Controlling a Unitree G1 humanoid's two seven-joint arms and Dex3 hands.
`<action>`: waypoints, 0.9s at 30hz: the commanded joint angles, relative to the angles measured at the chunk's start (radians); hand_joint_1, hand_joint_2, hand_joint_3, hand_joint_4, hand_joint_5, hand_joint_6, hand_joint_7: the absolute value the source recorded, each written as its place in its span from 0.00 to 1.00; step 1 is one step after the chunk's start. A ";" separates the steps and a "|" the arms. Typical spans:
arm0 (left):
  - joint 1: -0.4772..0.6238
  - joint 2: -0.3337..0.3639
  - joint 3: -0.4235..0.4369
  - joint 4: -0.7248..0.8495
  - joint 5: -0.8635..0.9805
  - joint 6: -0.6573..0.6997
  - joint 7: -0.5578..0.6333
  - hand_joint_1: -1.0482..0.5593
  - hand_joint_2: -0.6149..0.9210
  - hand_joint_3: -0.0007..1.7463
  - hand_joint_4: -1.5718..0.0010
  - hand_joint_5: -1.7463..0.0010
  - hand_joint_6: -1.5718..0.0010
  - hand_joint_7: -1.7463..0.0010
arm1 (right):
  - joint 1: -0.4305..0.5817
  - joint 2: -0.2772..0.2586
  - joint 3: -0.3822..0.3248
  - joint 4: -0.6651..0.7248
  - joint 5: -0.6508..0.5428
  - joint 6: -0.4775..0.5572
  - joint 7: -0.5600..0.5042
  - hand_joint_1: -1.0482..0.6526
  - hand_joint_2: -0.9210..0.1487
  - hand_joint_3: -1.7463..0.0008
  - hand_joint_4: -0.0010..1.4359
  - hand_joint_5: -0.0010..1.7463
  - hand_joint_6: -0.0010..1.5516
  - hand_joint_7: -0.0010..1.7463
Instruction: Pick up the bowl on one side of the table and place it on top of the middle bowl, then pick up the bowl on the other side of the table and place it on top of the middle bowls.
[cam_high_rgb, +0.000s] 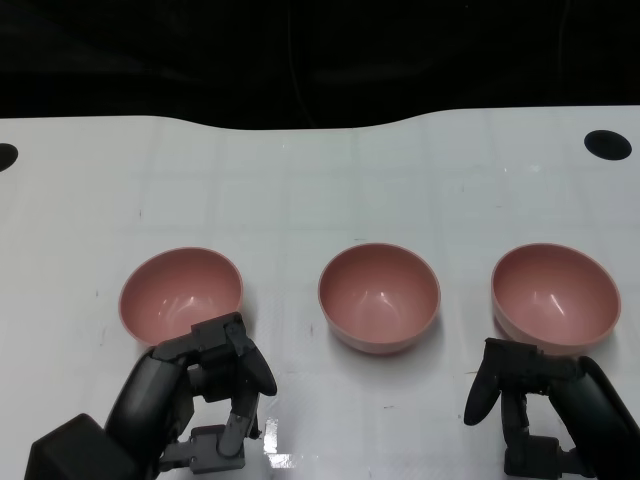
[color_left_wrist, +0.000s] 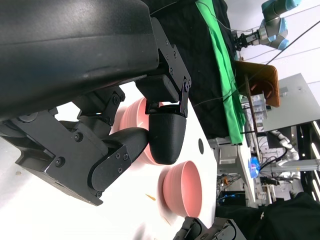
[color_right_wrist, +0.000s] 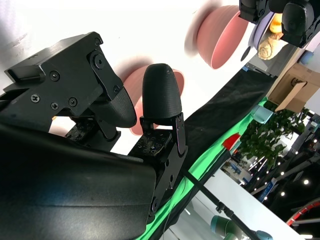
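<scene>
Left hand (cam_high_rgb: 205, 385) and right hand (cam_high_rgb: 530, 395) sit at the bottom of the head view, fingers closed, each holding nothing, just below an outer bowl.

Three pink bowls stand upright in a row across the middle of the frame on the white table (cam_high_rgb: 320, 170): left bowl (cam_high_rgb: 181, 291), middle bowl (cam_high_rgb: 379, 295), right bowl (cam_high_rgb: 555, 292), well apart, none stacked yet. They look like light, stiff, smooth-glazed or plastic shells, probably slippery on the curved wall; the rim is likely the surest place to pinch, thumb inside, fingers outside.
</scene>
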 joint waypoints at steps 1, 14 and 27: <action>-0.007 0.011 0.006 0.007 0.001 -0.012 0.001 0.51 0.68 0.74 0.45 0.00 0.52 0.14 | -0.009 -0.009 -0.008 0.006 -0.002 -0.013 -0.011 0.59 0.68 0.08 0.64 1.00 0.54 0.82; -0.004 0.011 0.005 0.011 0.005 -0.014 0.002 0.52 0.68 0.75 0.47 0.00 0.53 0.15 | -0.005 -0.009 -0.006 0.007 0.009 -0.011 -0.004 0.60 0.68 0.08 0.64 1.00 0.54 0.82; -0.006 0.010 0.005 0.009 -0.008 -0.004 -0.005 0.52 0.69 0.74 0.47 0.00 0.52 0.16 | -0.006 -0.005 -0.011 0.003 -0.006 -0.010 -0.021 0.60 0.68 0.08 0.63 1.00 0.53 0.82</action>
